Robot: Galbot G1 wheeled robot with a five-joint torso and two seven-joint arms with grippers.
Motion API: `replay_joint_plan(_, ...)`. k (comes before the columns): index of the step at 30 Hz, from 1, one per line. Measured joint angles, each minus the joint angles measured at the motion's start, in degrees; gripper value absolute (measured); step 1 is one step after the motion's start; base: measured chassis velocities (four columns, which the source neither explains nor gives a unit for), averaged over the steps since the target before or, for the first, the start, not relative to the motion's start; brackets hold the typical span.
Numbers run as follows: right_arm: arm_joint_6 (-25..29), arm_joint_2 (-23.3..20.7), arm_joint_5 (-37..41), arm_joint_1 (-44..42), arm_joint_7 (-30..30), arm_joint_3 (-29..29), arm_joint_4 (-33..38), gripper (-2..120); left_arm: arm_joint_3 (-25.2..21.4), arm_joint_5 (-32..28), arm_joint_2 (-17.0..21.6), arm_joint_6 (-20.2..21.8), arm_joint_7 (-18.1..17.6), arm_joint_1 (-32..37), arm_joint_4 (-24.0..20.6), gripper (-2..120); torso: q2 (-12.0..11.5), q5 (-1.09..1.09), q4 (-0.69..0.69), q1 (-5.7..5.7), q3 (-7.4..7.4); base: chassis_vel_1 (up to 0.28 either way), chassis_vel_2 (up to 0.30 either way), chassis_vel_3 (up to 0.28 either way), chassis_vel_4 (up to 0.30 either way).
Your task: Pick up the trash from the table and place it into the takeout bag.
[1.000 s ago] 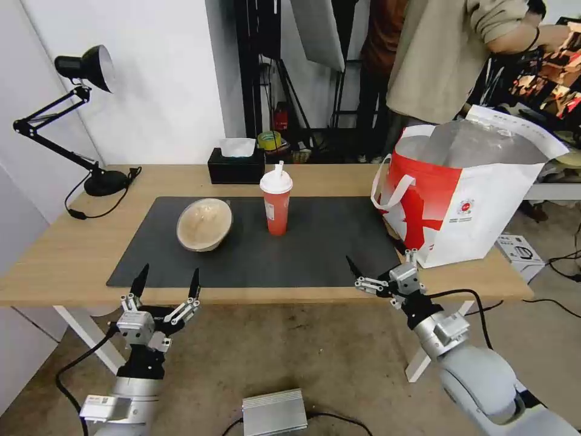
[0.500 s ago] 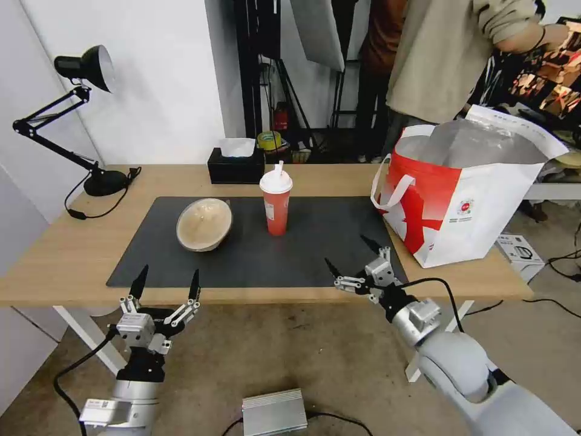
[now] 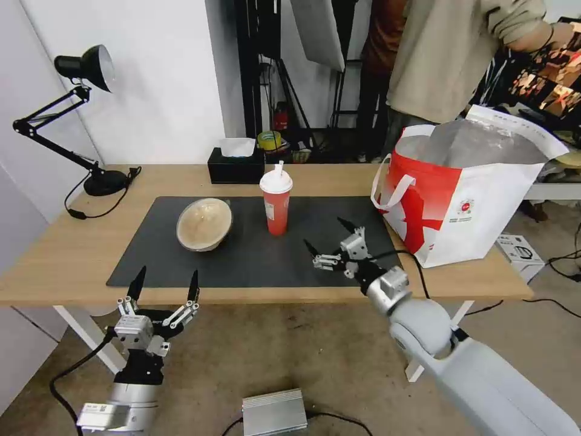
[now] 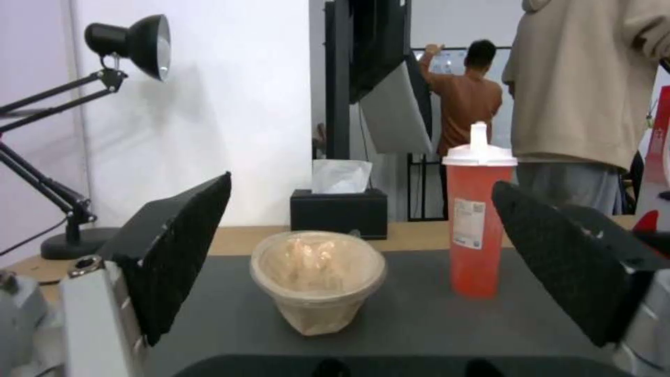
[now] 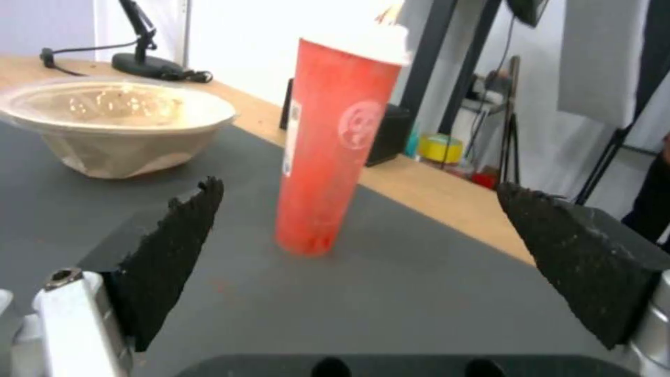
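Note:
A red drink cup [image 3: 276, 206] with a white lid and straw stands upright on the dark mat [image 3: 266, 257] of the light-wood table [image 3: 60, 254]. A beige bowl [image 3: 204, 224] stands upright on the mat to its left. The white-and-red takeout bag [image 3: 466, 200] stands open at the table's right end. My right gripper [image 3: 330, 235] hovers open over the mat, right of the cup and pointing at it; the cup [image 5: 328, 141] and the bowl [image 5: 115, 123] lie ahead of its fingers. Above the table's front edge, my left gripper [image 3: 164, 281] is held open, facing the bowl [image 4: 317, 280] and cup [image 4: 477, 220].
A black tissue box [image 3: 236, 163] sits at the table's back edge and a black desk lamp [image 3: 66, 115] at the back left. People stand behind the table near the bag. A grey metal box [image 3: 274, 412] lies on the floor in front.
My right gripper has moved up from the table's front right edge, leftward and onto the mat, closer to the red cup. The left arm, cup, bowl and bag have stayed put.

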Motion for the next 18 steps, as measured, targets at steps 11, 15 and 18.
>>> replay_joint_plan(11,-0.9,4.1,1.6,8.0,0.1,-6.3,-8.3,100,-0.1,-0.2,0.1,0.1,0.0,-0.3,1.1,100,0.0,0.00,0.00,0.00,0.00,0.000,0.000,0.000,0.000)
replay_joint_plan(15,-1.6,5.5,2.9,9.6,0.1,-7.7,-10.3,100,-0.2,-0.3,0.3,0.1,0.0,-0.6,1.6,100,0.0,0.00,0.00,0.00,0.00,0.000,0.000,0.000,0.000)
replay_joint_plan(18,-1.7,6.3,3.0,10.6,0.2,-8.4,-11.7,100,-0.3,-0.5,0.4,0.1,0.0,-0.7,1.7,100,0.0,0.00,0.00,0.00,0.00,0.000,0.000,0.000,0.000)
